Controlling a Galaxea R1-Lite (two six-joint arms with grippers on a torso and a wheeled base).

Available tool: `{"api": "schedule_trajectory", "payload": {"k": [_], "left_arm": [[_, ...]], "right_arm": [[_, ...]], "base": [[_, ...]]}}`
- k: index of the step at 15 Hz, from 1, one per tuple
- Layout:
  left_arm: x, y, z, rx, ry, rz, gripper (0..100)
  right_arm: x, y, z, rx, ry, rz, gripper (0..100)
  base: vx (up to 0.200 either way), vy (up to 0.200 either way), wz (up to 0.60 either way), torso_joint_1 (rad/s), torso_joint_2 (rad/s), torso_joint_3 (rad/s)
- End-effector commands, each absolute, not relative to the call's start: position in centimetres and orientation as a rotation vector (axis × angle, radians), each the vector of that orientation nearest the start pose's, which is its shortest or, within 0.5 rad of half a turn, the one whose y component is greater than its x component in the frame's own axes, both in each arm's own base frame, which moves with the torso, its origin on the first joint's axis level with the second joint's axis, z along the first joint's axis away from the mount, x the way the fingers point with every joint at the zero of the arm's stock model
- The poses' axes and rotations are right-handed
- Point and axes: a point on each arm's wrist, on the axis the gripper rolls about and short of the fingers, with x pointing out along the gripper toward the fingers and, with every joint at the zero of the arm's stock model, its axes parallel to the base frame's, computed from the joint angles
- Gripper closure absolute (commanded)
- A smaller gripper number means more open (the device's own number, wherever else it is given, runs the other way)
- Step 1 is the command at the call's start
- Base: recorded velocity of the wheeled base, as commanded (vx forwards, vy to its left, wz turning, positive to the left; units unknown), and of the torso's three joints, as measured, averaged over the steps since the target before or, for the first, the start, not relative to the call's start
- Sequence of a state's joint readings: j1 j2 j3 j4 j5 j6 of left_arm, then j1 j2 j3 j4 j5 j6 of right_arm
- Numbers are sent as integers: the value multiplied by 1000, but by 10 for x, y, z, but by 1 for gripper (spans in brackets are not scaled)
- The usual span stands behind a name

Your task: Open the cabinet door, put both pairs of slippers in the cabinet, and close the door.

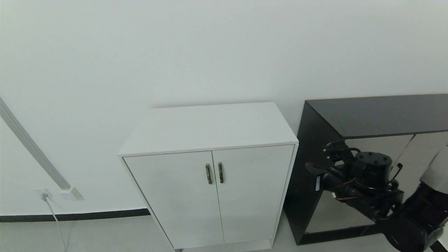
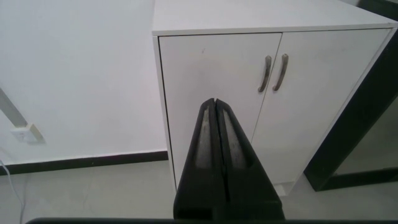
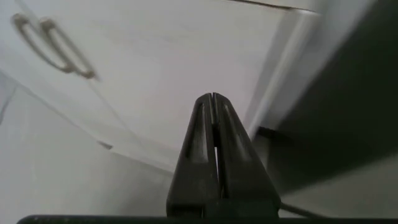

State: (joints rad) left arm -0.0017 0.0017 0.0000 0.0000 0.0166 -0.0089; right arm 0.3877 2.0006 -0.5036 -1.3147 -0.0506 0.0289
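Note:
A white two-door cabinet (image 1: 210,168) stands against the wall with both doors closed. Two metal handles (image 1: 214,173) sit side by side at the seam between the doors. My right gripper (image 1: 311,168) hangs to the right of the cabinet, in front of the black furniture, with its fingers pressed together and nothing in them; the right wrist view has it (image 3: 212,99) pointing at the right door's lower outer corner. In the left wrist view my left gripper (image 2: 215,102) is shut and empty, held back from the left door (image 2: 214,81), handles (image 2: 273,73) further off.
A black cabinet with grey fronts (image 1: 350,140) stands close to the white cabinet's right side. A wall socket with a cable (image 1: 43,194) and a slanted cable duct (image 1: 31,147) are on the wall at left. Grey floor (image 1: 87,234) lies in front.

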Motion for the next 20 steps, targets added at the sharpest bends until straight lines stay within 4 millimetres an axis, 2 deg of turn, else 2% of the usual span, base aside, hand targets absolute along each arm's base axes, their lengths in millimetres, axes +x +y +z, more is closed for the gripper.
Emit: {"api": "schedule_trajectory", "payload": {"k": [1, 5, 8, 13, 20], "left_arm": [[-23, 0, 76, -9, 1, 15, 100], [-23, 0, 76, -9, 1, 15, 100], [-23, 0, 76, -9, 1, 15, 100], [-23, 0, 76, -12, 3, 17, 100], [-23, 0, 76, -12, 1, 17, 100]], "right_arm": [[262, 69, 109, 8, 135, 205, 100], [225, 14, 123, 22, 110, 9, 100], [203, -14, 138, 26, 49, -110, 100], [164, -14, 153, 23, 8, -127, 100], [93, -8, 173, 13, 6, -83, 100]], "base": [[0, 0, 0, 0, 0, 0], [0, 0, 0, 0, 0, 0], [0, 0, 0, 0, 0, 0], [0, 0, 0, 0, 0, 0], [0, 0, 0, 0, 0, 0]]}}
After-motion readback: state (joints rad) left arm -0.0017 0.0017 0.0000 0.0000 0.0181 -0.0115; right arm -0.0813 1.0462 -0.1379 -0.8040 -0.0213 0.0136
